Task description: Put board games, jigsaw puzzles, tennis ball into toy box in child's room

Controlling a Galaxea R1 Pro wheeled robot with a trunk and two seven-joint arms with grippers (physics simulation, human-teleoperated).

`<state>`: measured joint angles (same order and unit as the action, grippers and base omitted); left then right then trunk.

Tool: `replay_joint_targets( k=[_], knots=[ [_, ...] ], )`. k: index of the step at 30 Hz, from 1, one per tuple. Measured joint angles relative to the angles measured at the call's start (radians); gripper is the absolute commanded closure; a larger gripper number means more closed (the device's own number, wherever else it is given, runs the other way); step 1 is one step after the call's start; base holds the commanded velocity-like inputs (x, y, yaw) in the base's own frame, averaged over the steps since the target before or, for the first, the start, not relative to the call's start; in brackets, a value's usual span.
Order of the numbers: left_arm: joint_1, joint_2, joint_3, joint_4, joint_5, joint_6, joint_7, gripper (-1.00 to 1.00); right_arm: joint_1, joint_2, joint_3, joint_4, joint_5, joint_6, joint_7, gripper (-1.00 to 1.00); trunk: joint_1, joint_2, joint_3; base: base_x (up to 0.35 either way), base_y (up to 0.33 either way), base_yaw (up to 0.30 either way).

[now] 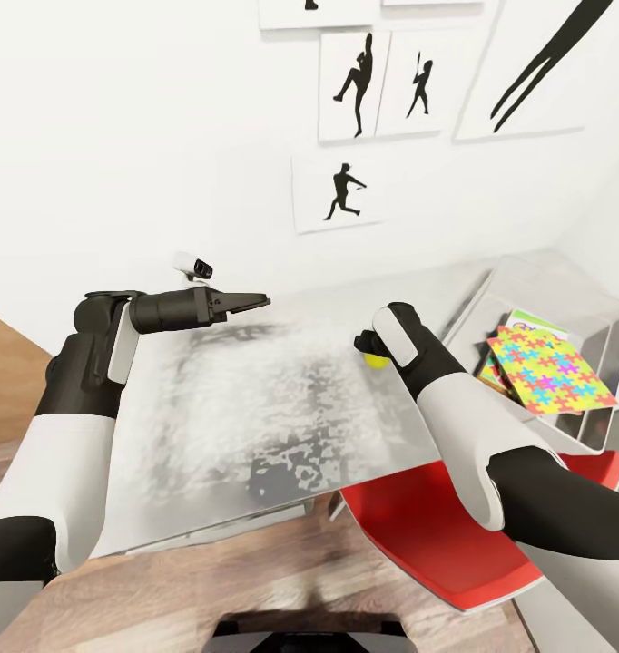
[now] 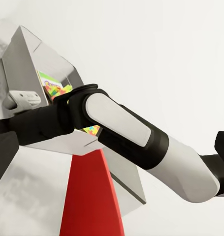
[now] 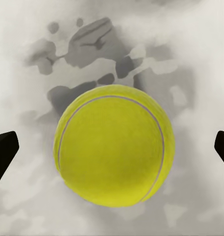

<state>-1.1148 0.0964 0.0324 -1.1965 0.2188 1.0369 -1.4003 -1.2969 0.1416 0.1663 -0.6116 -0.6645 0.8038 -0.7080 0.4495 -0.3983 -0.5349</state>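
The tennis ball (image 3: 114, 146) lies on the table (image 1: 255, 399), centred between my right gripper (image 3: 112, 150)'s wide-open jaws, neither fingertip touching it: I judge this a line-up before closing. Just beyond my right wrist, the toy box (image 1: 609, 317) already holds a jigsaw puzzle (image 1: 550, 370) on top of other boxes, so the carry looks short. My left gripper (image 1: 252, 302) hangs well apart over the table's far side, jaws wide open and holding nothing, out of the way.

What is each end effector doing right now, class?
Left end effector: open, holding nothing, above the table.
Right end effector: open, fingers either side of the ball, not gripping it.
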Motion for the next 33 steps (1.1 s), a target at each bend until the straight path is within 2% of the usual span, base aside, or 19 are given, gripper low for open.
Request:
replay_joint_targets(
  k=[26,27,33],
  knots=[
    [0.0,0.002,-0.001,0.0,0.0,0.0,0.0,-1.0,0.0,-0.001,0.0,-0.001,0.001,0.0,0.001,-1.0,0.0,0.0,-0.002,0.0,0.0,0.0],
    [0.0,0.001,-0.001,0.0,-0.001,0.0,0.0,-1.0,0.0,-0.001,0.0,-0.001,0.001,0.0,0.002,1.0,0.0,0.0,-0.002,0.0,0.0,0.0],
    [0.0,0.0,0.0,0.001,-0.001,0.0,0.001,-1.0,0.001,-0.003,0.0,0.0,0.008,0.001,0.002,1.0,0.0,0.0,-0.002,0.0,0.0,0.0]
  ],
)
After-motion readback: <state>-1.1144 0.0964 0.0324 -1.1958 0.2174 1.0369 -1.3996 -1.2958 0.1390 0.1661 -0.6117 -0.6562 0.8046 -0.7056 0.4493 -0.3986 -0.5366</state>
